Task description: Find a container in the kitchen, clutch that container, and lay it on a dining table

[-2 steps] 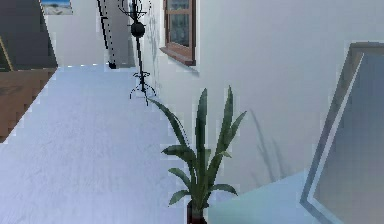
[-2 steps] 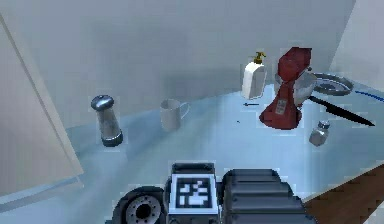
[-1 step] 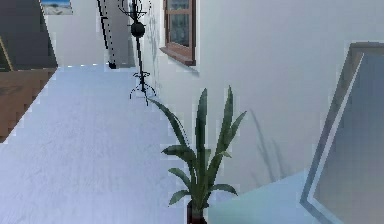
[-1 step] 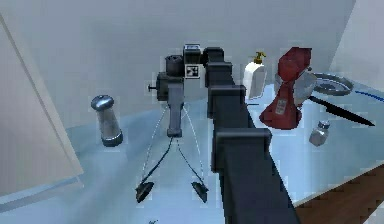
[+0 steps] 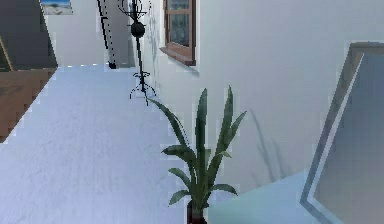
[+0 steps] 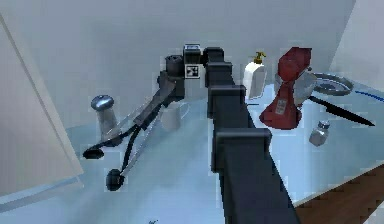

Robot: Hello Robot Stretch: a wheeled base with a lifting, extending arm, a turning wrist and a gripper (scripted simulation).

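Observation:
My gripper reaches low over a pale blue countertop from the dark arm. Only bare counter lies behind its fingertips, so it holds nothing. A silver-topped container stands just beyond the fingertips. Behind the fingers near the gripper's body, a small white cup-like thing rests on the counter.
Right of the arm stand a white pump bottle, a tall red object, a round metal dish, a dark knife and a small shaker. Ahead are a potted plant, a black coat stand, a window and pale floor.

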